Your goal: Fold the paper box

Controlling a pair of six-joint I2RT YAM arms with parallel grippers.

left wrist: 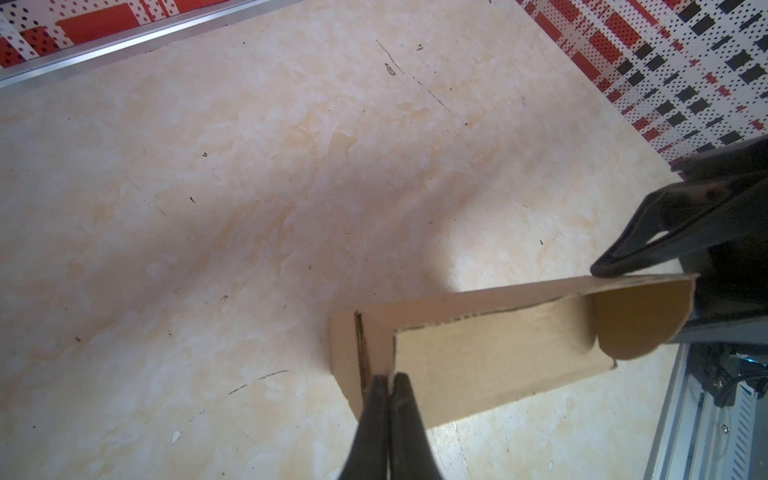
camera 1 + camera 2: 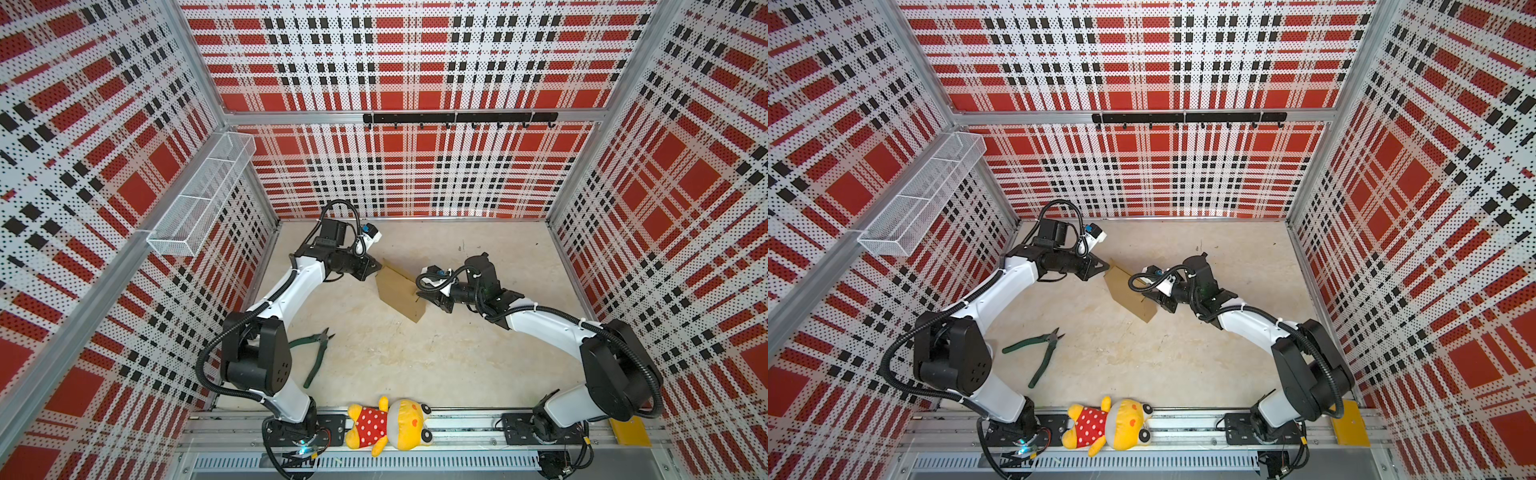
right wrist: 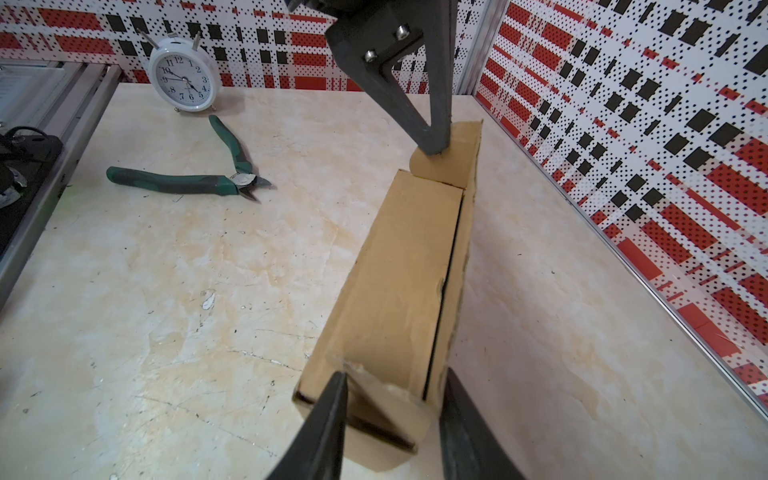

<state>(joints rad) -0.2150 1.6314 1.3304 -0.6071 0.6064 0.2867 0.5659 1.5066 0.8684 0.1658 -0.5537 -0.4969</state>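
While the paper box (image 2: 399, 291), a long and narrow shape of plain brown corrugated cardboard with its walls partly raised, is held in the air above the pale marbled table top (image 2: 415, 374) a little below the middle of the frame in both top views, the relation that matters is its long axis. This axis runs from the upper left to the lower right, and one gripper stands at each end of it. At the upper left end, the left gripper (image 1: 388, 382) has its two black fingers pressed together on the thin edge of a cardboard wall, so it pinches the box there. In the right wrist view the same gripper is seen at the far end, in the upper middle of the frame. At the lower right end, the right gripper (image 3: 395, 374) has its jaws spread, one on each side of the near end of the box. A rounded flap (image 3: 382, 411) lies between them, at the bottom middle of the frame. I cannot tell whether the fingers press on the cardboard or only stand just beside it. From these jaws the box goes straight away, along its own length, toward the left gripper. I judge that the right gripper, being free and nearer to this loose flap, is the one to work on it, and that its push should go along the long axis, against the hold of the left gripper. A push across the axis could tip such a narrow box.
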